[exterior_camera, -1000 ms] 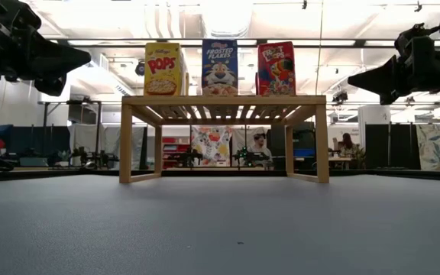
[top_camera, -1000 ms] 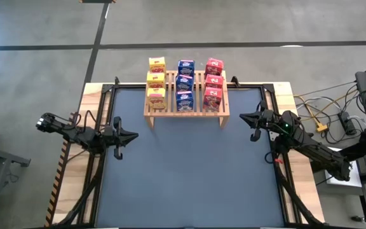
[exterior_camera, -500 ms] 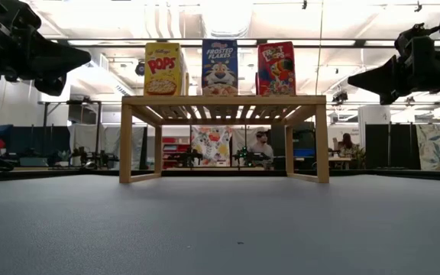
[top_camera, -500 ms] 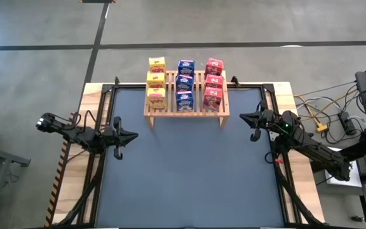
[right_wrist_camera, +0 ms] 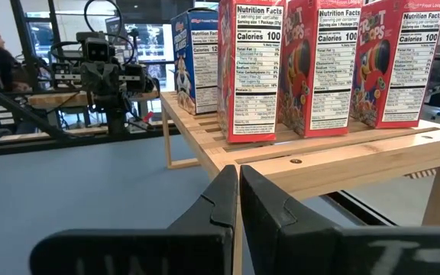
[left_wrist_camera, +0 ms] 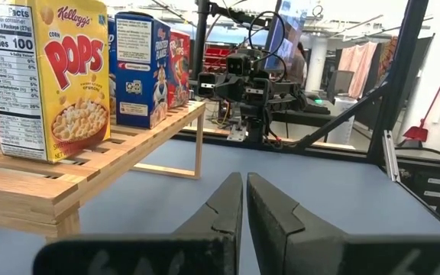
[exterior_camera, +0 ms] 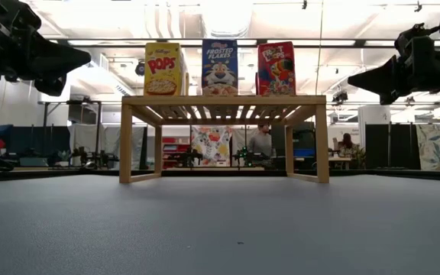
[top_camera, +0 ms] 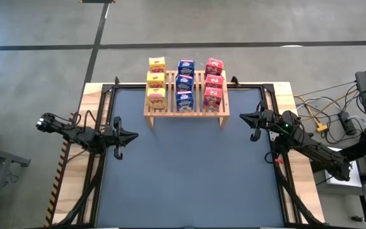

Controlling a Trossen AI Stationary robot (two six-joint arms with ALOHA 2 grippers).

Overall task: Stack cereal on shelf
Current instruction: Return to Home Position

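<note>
Shelf (top_camera: 186, 114): light wood rack with a slatted top on short side legs, standing at the middle of the table's (top_camera: 189, 178) far edge. It carries all nine cereal boxes, upright, in three files running front to back. Yellow boxes (top_camera: 156, 97) on the left, blue boxes (top_camera: 184, 100) in the middle, red boxes (top_camera: 212, 97) on the right, three to a file, with bare slats between the files. Low view: front faces read Pops, Frosted Flakes and Froot Loops. Wrist views: side panels show nutrition labels. Left gripper (top_camera: 133, 135) hangs over the table's left edge, pointing inward, well apart from the shelf. Its jaws are drawn together to a thin slit and grip nothing. Right gripper (top_camera: 243, 117) is at the right edge, pointing inward, nearer the shelf's right leg but clear of it. Its jaws are likewise closed and empty.
</note>
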